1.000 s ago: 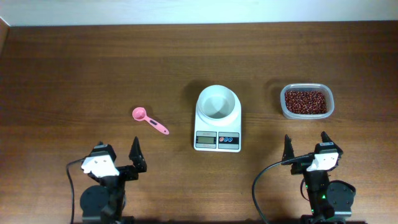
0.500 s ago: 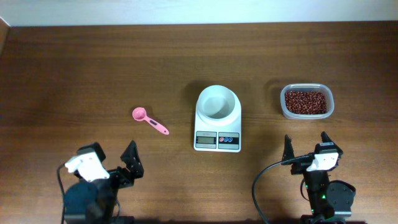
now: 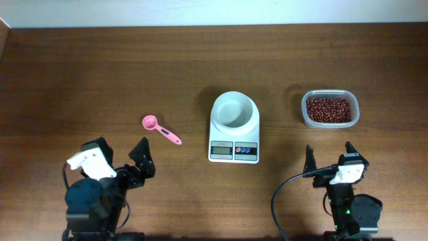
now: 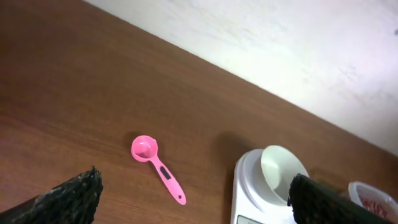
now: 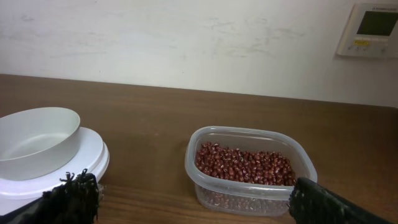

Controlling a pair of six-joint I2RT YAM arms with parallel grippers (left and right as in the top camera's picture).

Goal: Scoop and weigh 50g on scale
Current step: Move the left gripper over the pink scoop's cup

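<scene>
left fingers [image 3: 142, 155]: spread wide, holding nothing
right fingers [image 3: 308, 159]: same deal, gaping
scale [image 3: 233, 127]: mid-desk [image 3: 67, 67]
beans [image 3: 328, 109]: in clear tub [image 3: 305, 119], scale's 3 o'clock
pink scoop [image 3: 160, 129]: scale's 9 o'clock

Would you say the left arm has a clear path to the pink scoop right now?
Probably yes: the left gripper is open, and only bare table lies between it and the pink scoop.

Matt wood tbl [image 3: 100, 67], smooth plastic scale [image 3: 234, 136]
</scene>
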